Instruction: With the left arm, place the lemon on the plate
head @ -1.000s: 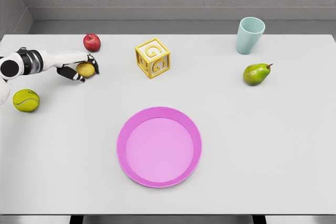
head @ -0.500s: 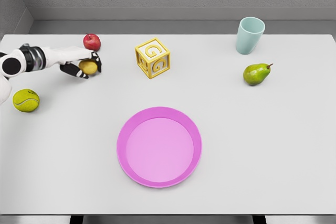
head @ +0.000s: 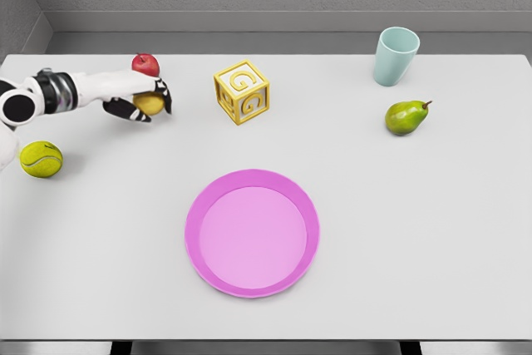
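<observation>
Head view: left hand (head: 143,99) closed around the lemon (head: 150,104).
Plate (head: 252,179): down and right of the hand, well apart.
Right arm: unseen.

The left hand (head: 137,97) reaches in from the left edge with its fingers curled around the yellow lemon (head: 150,104), just in front of the red apple (head: 145,64). A tennis ball (head: 41,159) lies near the table's left edge, and the pink plate (head: 199,255) sits well apart toward the front middle. Farther back stand a yellow letter block (head: 241,91) and a pale green cup (head: 395,56), with a green pear (head: 406,116) near the cup.
</observation>
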